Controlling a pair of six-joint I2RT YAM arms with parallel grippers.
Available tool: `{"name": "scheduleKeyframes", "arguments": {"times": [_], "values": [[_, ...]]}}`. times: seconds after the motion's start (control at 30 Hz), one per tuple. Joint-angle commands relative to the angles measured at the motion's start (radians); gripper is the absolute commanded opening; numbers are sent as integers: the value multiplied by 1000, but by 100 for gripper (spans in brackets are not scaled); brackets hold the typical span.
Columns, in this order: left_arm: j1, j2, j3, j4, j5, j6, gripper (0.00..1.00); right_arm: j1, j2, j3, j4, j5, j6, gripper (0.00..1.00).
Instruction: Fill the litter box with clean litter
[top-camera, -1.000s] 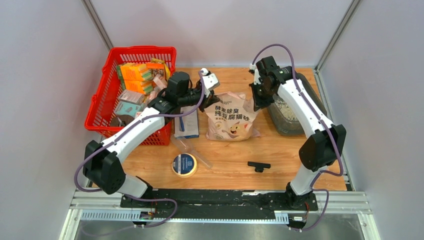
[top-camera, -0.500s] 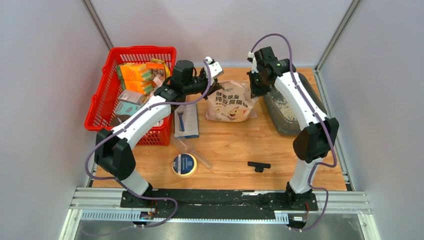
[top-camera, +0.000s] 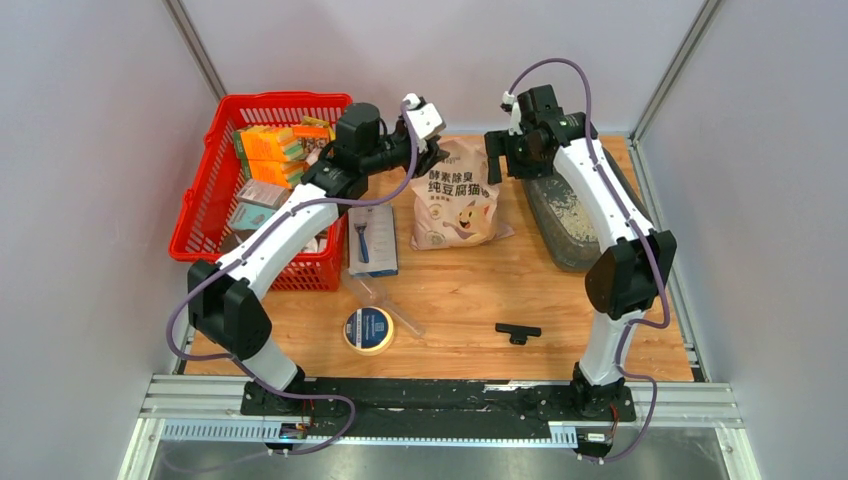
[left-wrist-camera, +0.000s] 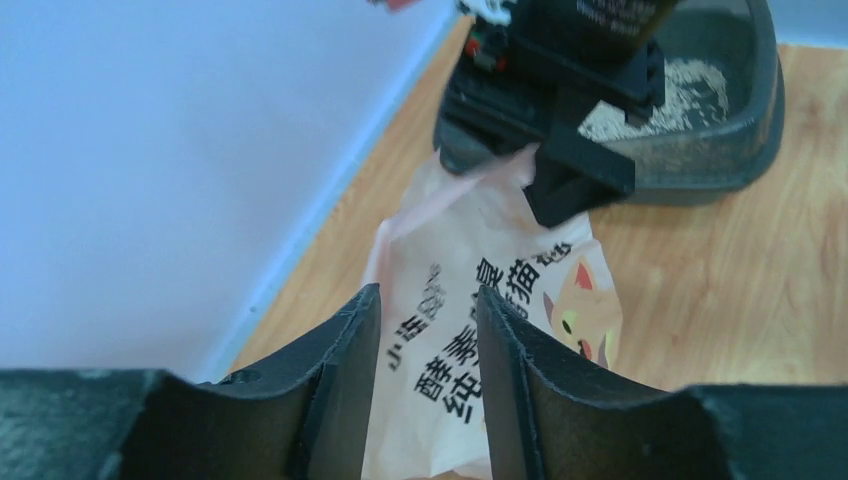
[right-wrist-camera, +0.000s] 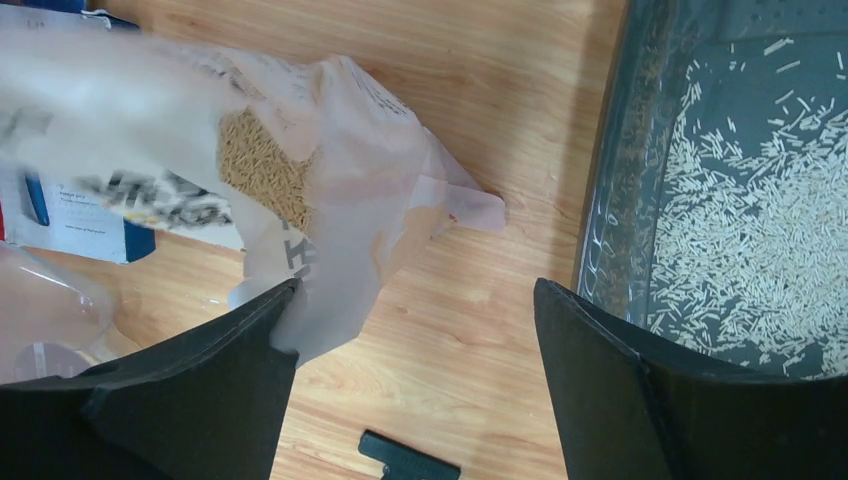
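Note:
The pale pink printed litter bag (top-camera: 460, 195) lies on the table between my two grippers, its torn top toward the back wall. The dark grey litter box (top-camera: 575, 215) stands to its right with pale clean litter (right-wrist-camera: 760, 230) spread thinly inside. My left gripper (top-camera: 437, 155) hovers at the bag's top left corner, jaws apart, the bag (left-wrist-camera: 500, 240) showing beyond the gap. My right gripper (right-wrist-camera: 415, 285) stands wide open beside the box rim (right-wrist-camera: 610, 200), its left finger brushing the bag's loose mouth (right-wrist-camera: 340, 200), where tan granules show.
A red mesh basket (top-camera: 262, 190) of boxes fills the back left. A razor pack (top-camera: 372, 240), a clear scoop (top-camera: 380, 295), a tape roll (top-camera: 368, 330) and a small black T-shaped piece (top-camera: 517, 332) lie toward the front. Walls close in on three sides.
Both grippers went from shut to open and let go of the bag's top. The bag shifted toward the back wall with both arms and now rests on the table.

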Motion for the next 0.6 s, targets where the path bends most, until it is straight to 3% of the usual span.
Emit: {"name": "scheduleKeyframes", "arguments": {"times": [0.0, 0.27, 0.4, 0.57], "values": [[1, 5, 69, 74, -16, 15, 50, 3, 11, 59, 50, -42, -40, 87], [2, -73, 54, -38, 41, 48, 54, 3, 5, 123, 62, -82, -53, 92], [8, -199, -95, -276, 115, 251, 61, -11, -80, 129, 93, -153, -118, 96], [40, -283, -215, -562, 141, 539, 64, -20, -185, -22, 64, -240, -317, 99]]}}
